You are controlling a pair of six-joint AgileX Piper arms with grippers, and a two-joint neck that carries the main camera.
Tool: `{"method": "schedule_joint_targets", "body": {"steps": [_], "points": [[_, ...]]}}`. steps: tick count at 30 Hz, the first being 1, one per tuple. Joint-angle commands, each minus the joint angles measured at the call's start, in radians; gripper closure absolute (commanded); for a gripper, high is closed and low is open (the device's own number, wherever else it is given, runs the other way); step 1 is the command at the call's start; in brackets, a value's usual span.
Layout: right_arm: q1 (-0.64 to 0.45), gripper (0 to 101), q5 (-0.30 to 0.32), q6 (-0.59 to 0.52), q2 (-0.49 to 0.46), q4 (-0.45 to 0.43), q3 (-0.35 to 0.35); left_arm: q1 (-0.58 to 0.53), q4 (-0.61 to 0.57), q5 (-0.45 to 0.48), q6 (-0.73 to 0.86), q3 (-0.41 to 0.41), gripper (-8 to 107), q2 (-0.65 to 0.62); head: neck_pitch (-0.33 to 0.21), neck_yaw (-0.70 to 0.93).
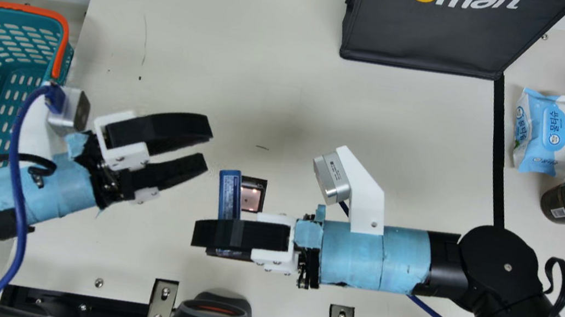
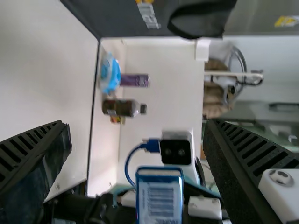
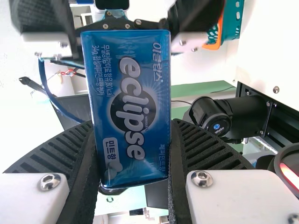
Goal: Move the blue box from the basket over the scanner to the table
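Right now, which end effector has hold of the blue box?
The right end effector: its two fingers clamp the blue box, while the left end effector stands open and empty.

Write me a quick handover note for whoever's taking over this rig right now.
Left gripper: open, empty, between basket and box.
Right gripper: closed on the blue box, held above the table.
Scanner: at the table's near edge.
Done: box out of the basket.
Left: scan, if not already done (can't tell), then set it down and release.
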Motion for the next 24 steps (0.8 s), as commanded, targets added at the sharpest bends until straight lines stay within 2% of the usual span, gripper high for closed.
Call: {"method": "schedule_joint_targets", "body": {"steps": [1,8,12,15,18,24], "points": [[0.0,101,0.0,0.0,0.0,0.0,0.0,0.004,0.068,-0.097,-0.039,-0.007,9,-0.023,-0.029,0.0],[0.0,101,0.0,0.0,0.0,0.0,0.0,0.005,0.381,-0.297,-0.181,-0.05,9,-0.08,-0.029,0.0],[0.0,101,0.0,0.0,0.0,0.0,0.0,0.022,0.617,-0.351,-0.278,-0.08,9,-0.1,-0.029,0.0],[0.0,101,0.0,0.0,0.0,0.0,0.0,0.056,0.795,-0.341,-0.344,-0.109,9,-0.119,-0.029,0.0],[0.0,101,0.0,0.0,0.0,0.0,0.0,0.095,0.949,-0.292,-0.394,-0.149,9,-0.15,-0.029,0.0],[0.0,101,0.0,0.0,0.0,0.0,0.0,0.112,1.156,-0.163,-0.443,-0.249,9,-0.213,-0.029,0.0]]}}
